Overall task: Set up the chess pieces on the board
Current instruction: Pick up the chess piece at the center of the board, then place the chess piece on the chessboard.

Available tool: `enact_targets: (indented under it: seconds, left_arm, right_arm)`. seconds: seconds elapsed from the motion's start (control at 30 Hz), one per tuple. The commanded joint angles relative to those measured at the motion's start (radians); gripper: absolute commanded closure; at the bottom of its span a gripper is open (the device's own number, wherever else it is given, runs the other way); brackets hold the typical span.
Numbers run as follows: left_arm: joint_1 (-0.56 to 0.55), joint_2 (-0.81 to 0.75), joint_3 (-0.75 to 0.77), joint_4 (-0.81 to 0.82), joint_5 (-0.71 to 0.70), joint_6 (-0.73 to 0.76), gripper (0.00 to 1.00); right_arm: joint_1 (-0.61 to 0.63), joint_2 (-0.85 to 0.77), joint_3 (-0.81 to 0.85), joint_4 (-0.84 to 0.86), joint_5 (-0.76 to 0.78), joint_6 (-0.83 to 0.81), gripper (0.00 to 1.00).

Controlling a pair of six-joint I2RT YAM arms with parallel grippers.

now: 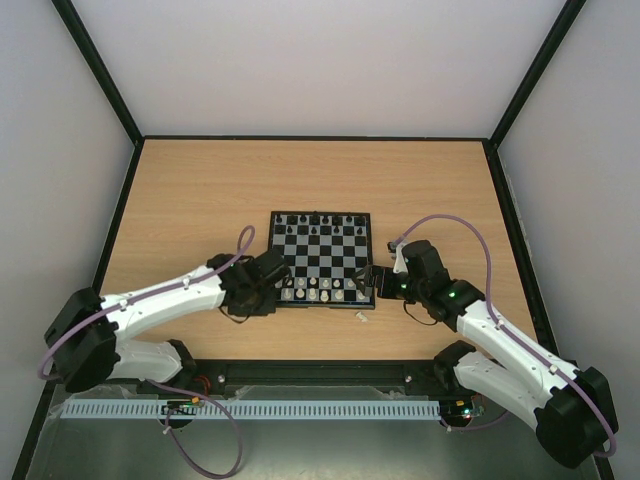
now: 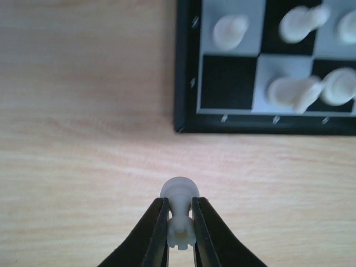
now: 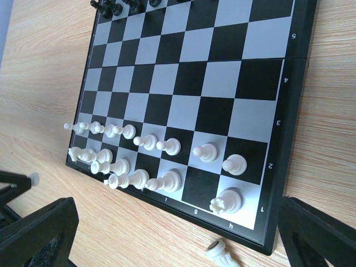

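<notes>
The board (image 1: pixel 322 262) lies mid-table, its near left corner (image 2: pixel 183 119) showing in the left wrist view. My left gripper (image 2: pixel 179 210) is shut on a white rook (image 2: pixel 179 192), held lying flat between the fingers just off that corner. In the top view my left gripper (image 1: pixel 277 293) is at the board's near left. White chess pieces (image 3: pixel 167 146) fill the two near rows, and a rook (image 3: pixel 228 201) stands in the corner. Black pieces (image 3: pixel 111 6) line the far edge. My right gripper (image 3: pixel 177 225) is open over the table by the near right corner.
A white piece (image 3: pixel 222 254) lies on its side on the wood just off the board's near right corner, also seen as a fallen piece (image 1: pixel 362 317) from above. The wooden table (image 1: pixel 200 200) is walled by black-edged panels. Both arms flank the board.
</notes>
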State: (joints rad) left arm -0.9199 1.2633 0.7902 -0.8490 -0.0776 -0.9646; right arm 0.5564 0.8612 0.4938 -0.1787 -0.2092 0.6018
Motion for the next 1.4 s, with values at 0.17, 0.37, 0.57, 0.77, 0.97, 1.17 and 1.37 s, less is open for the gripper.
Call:
enact_targets:
  seconds: [0.17,0.37,0.57,0.77,0.97,1.17,1.37]
  left_arm:
    - [0.082,0.182,0.149,0.046,-0.033,0.229,0.86]
    - [0.101,0.249,0.194,0.084,-0.013,0.288,0.86]
    - [0.115,0.280,0.206,0.108,0.004,0.320,0.86]
    - [0.115,0.291,0.192,0.125,0.022,0.327,0.86]
    - [0.115,0.298,0.173,0.136,0.031,0.331,0.86]
    - [0.115,0.306,0.158,0.138,0.033,0.333,0.86]
    - [0.116,0.320,0.146,0.141,0.041,0.336,0.85]
  right_arm:
    - [-0.003,-0.011,-0.011,-0.006,0.001,-0.010,0.01]
    - [-0.002,-0.011,-0.009,-0.012,0.011,-0.008,0.01]
    - [-0.003,-0.010,-0.009,-0.014,0.020,-0.007,0.02]
    - [-0.002,-0.006,-0.009,-0.016,0.026,-0.005,0.01]
    - [-0.003,-0.004,-0.008,-0.016,0.026,-0.005,0.01]
    - [-0.003,-0.001,-0.009,-0.016,0.027,-0.005,0.01]
    - [-0.003,-0.001,-0.009,-0.016,0.029,-0.005,0.01]
